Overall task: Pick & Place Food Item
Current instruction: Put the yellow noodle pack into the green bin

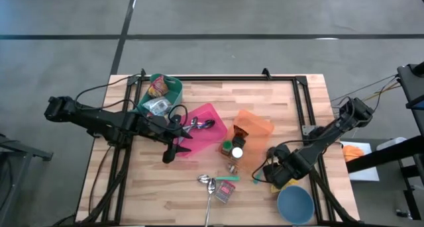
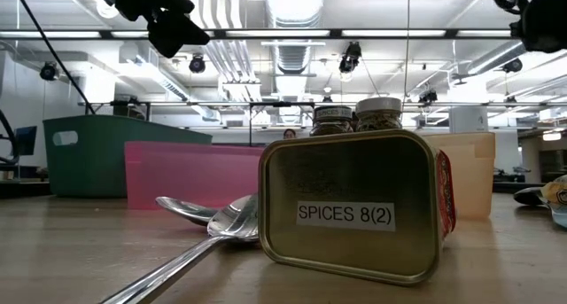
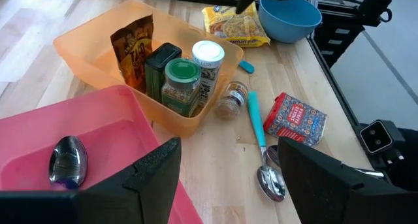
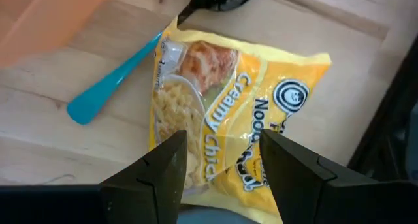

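Observation:
A yellow packet of creamy chicken noodles (image 4: 222,100) lies flat on the wooden table near the front right, next to a blue bowl (image 1: 295,204); it also shows in the left wrist view (image 3: 235,25). My right gripper (image 4: 222,145) points down just above the packet, open, one finger over each side of its near part. The fingers do not touch it. Over the near left edge of the pink bin (image 1: 207,116), my left gripper (image 1: 173,147) hangs open with nothing between its fingers.
An orange bin (image 1: 255,124) holds spice jars and a brown packet. A green bin (image 1: 173,93) at the far left holds food packets. A spoon lies in the pink bin. A red tin (image 1: 224,192), spoons (image 1: 207,182), a teal-handled spoon (image 4: 111,80) and a small jar (image 3: 230,100) lie on the table.

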### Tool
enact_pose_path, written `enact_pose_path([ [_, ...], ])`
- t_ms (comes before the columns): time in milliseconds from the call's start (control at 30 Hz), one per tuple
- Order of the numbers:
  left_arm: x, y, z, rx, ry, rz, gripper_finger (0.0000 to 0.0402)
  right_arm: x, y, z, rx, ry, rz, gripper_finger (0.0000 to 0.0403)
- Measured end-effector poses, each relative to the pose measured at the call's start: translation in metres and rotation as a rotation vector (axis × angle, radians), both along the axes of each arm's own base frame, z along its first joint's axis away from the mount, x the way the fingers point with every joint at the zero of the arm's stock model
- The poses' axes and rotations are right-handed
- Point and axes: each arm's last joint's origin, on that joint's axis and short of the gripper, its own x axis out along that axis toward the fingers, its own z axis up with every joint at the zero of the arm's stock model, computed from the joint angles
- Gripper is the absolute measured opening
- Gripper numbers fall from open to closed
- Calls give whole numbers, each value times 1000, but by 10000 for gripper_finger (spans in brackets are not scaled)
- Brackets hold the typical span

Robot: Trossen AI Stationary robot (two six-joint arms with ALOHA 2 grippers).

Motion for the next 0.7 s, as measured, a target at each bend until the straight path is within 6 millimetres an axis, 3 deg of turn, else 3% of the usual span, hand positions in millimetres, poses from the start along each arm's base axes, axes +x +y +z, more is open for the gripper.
enact_pose_path([
  [400,0,0,0,0,0,0,258,-3,6,-17,31,-11,-19,181],
  [700,0,0,0,0,0,0,258,-6,4,-33,4,20,7,77],
])
